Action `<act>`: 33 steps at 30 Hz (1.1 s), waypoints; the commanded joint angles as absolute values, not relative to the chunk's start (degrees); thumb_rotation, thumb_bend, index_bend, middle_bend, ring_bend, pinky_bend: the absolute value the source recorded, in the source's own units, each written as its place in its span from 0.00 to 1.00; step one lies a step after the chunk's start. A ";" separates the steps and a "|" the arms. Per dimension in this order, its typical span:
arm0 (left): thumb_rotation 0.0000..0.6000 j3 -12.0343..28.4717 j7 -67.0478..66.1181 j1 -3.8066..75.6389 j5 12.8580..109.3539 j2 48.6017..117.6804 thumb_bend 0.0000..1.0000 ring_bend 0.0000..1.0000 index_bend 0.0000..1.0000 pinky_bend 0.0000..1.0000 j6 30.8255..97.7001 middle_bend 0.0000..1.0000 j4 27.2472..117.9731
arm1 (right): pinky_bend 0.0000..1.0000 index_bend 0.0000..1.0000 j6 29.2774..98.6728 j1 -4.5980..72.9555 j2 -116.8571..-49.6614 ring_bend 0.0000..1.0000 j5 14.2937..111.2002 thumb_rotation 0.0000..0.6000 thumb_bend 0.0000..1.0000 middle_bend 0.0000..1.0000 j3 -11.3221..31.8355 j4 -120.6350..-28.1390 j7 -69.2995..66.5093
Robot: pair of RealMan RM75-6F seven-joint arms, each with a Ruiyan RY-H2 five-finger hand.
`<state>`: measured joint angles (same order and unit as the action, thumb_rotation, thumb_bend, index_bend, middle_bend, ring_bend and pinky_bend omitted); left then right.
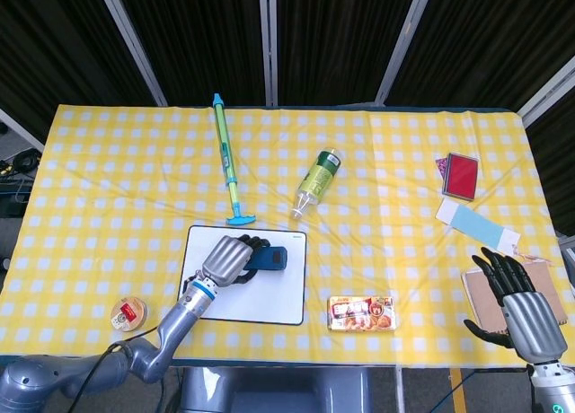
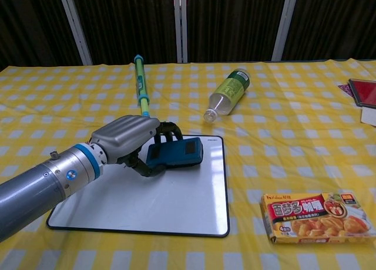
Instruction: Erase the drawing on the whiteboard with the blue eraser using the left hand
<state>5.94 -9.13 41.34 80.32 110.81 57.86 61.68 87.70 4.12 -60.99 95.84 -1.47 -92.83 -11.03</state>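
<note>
The whiteboard [image 1: 256, 296] [image 2: 176, 205] lies flat near the table's front edge, and its visible surface is plain white with no marks. My left hand [image 1: 230, 259] [image 2: 126, 140] grips the blue eraser [image 1: 270, 259] [image 2: 179, 152] and presses it on the board's upper middle part. The hand covers the eraser's left end. My right hand [image 1: 521, 307] hangs off the table's front right corner with its fingers spread and nothing in it; the chest view does not show it.
A green and blue water pump toy [image 1: 226, 160] [image 2: 141, 88] lies behind the board. A green bottle [image 1: 319, 181] [image 2: 227, 94] lies on its side at centre. A curry box [image 1: 362, 311] [image 2: 317, 216] sits right of the board. A small round tin [image 1: 129, 312] sits front left. A red card [image 1: 461, 174], a blue strip [image 1: 476, 223] and a notebook [image 1: 481, 292] lie at right.
</note>
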 commanded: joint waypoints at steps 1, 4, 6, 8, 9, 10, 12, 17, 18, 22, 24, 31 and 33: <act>1.00 6.14 -8.35 41.97 80.70 111.73 0.83 0.48 0.85 0.63 57.30 0.62 60.16 | 0.00 0.00 87.32 4.23 -61.04 0.00 95.33 1.00 0.05 0.00 -1.30 -92.63 -11.18; 1.00 5.70 -7.36 42.12 81.18 112.24 0.83 0.48 0.85 0.63 56.94 0.62 58.11 | 0.00 0.00 87.01 4.35 -61.11 0.00 94.98 1.00 0.05 0.00 -1.15 -92.53 -11.13; 1.00 5.35 -6.38 41.93 81.46 112.30 0.83 0.48 0.85 0.63 56.96 0.62 56.96 | 0.00 0.00 86.93 4.38 -61.20 0.00 95.00 1.00 0.06 0.00 -1.16 -92.51 -10.88; 1.00 5.05 -5.19 41.56 81.63 112.28 0.83 0.48 0.85 0.63 57.14 0.62 55.93 | 0.00 0.00 86.80 4.39 -61.33 0.00 95.11 1.00 0.06 0.00 -1.26 -92.54 -10.42; 1.00 4.91 -4.71 41.38 81.73 112.22 0.83 0.48 0.85 0.63 57.26 0.62 55.58 | 0.00 0.00 86.77 4.38 -61.38 0.00 95.18 1.00 0.06 0.00 -1.31 -92.58 -10.25; 1.00 4.70 -4.28 41.20 81.88 112.15 0.83 0.48 0.85 0.63 57.40 0.62 55.22 | 0.00 0.00 86.76 4.36 -61.44 0.00 95.24 1.00 0.05 0.00 -1.35 -92.63 -10.08; 1.00 4.11 -3.33 40.70 82.36 111.85 0.83 0.48 0.85 0.63 57.84 0.62 54.53 | 0.00 0.00 86.79 4.32 -61.57 0.00 95.42 1.00 0.05 0.00 -1.45 -92.75 -9.59; 1.00 2.69 -1.00 39.19 83.56 110.84 0.83 0.48 0.85 0.63 59.41 0.62 53.48 | 0.00 0.00 86.81 4.23 -61.87 0.00 95.76 1.00 0.05 0.00 -1.63 -92.98 -8.54; 1.00 2.53 -0.61 38.95 83.71 110.65 0.83 0.48 0.85 0.63 59.68 0.62 53.40 | 0.00 0.00 86.73 4.25 -61.93 0.00 95.77 1.00 0.05 0.00 -1.66 -93.00 -8.34; 1.00 1.65 0.79 37.89 84.41 109.73 0.83 0.48 0.85 0.63 60.75 0.62 53.07 | 0.00 0.00 86.61 4.29 -62.15 0.00 95.96 1.00 0.05 0.00 -1.73 -93.07 -7.69; 1.00 1.17 1.60 37.32 84.91 109.20 0.83 0.48 0.85 0.63 61.47 0.62 52.91 | 0.00 0.00 86.67 4.25 -62.26 0.00 96.04 1.00 0.06 0.00 -1.75 -93.07 -7.37; 1.00 0.29 3.69 35.65 85.74 107.56 0.83 0.48 0.85 0.63 63.15 0.62 52.85 | 0.00 0.00 86.75 4.19 -62.48 0.00 96.29 1.00 0.05 0.00 -1.85 -93.20 -6.57; 1.00 0.09 4.07 35.38 86.05 107.12 0.83 0.48 0.85 0.63 63.50 0.62 52.90 | 0.00 0.00 86.77 4.17 -62.52 0.00 96.35 1.00 0.05 0.00 -1.88 -93.26 -6.38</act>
